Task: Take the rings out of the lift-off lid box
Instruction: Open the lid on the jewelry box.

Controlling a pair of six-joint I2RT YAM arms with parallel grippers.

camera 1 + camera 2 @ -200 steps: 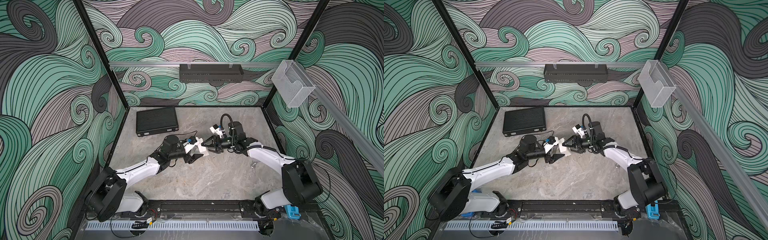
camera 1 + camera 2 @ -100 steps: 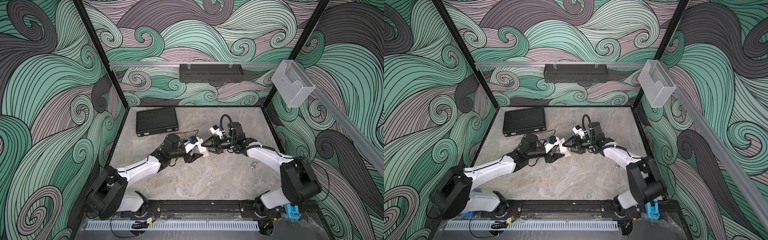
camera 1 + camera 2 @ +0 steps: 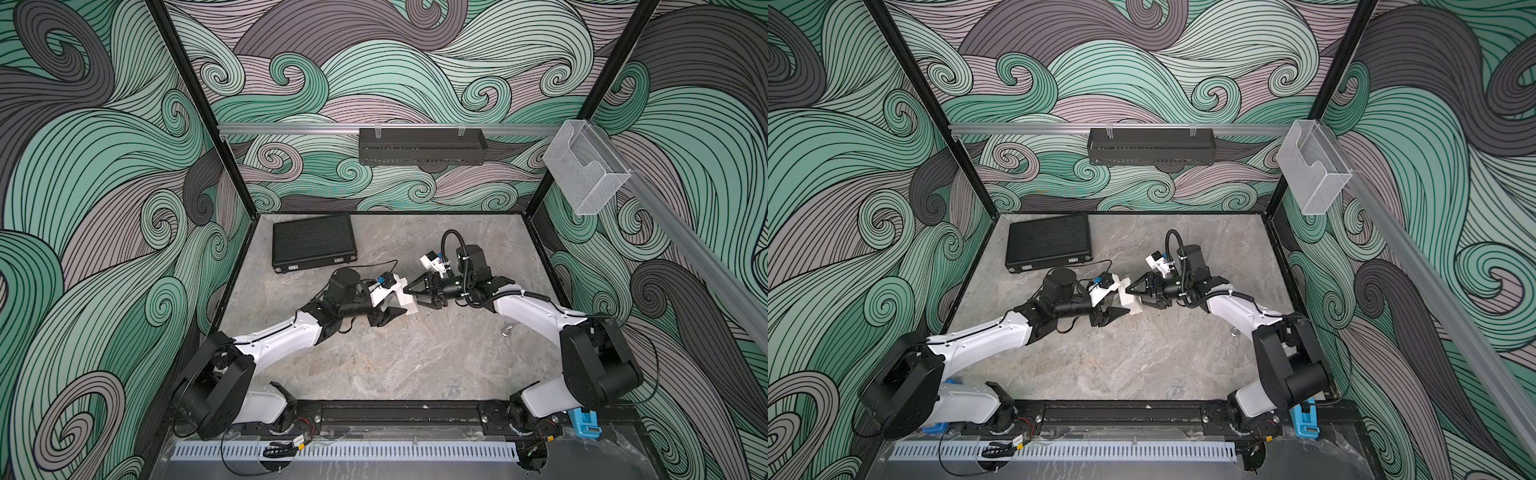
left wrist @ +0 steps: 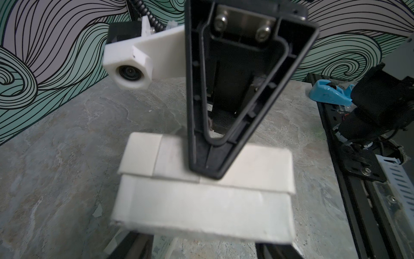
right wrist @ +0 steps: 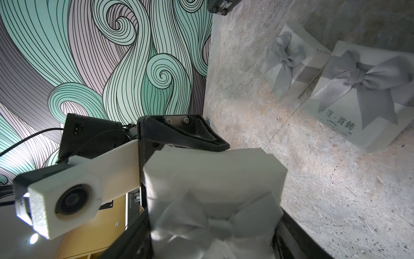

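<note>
Grey marbled tabletop (image 3: 395, 365), teal swirl-patterned walls (image 3: 374, 75), white box (image 3: 405, 301) gripped mid-table.

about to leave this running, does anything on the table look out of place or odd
One thing: a small shiny item lies alone on the table close to the right arm, apart from everything else. It is too small to identify. The white box looks intact, lid on, and nothing is spilled.

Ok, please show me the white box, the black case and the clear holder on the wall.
white box (image 4: 201, 213): left wrist view, on its near side wall.
black case (image 3: 313, 245): in a top view, on the middle of its ribbed lid.
clear holder (image 3: 584, 174): in a top view, on its front panel.
</note>
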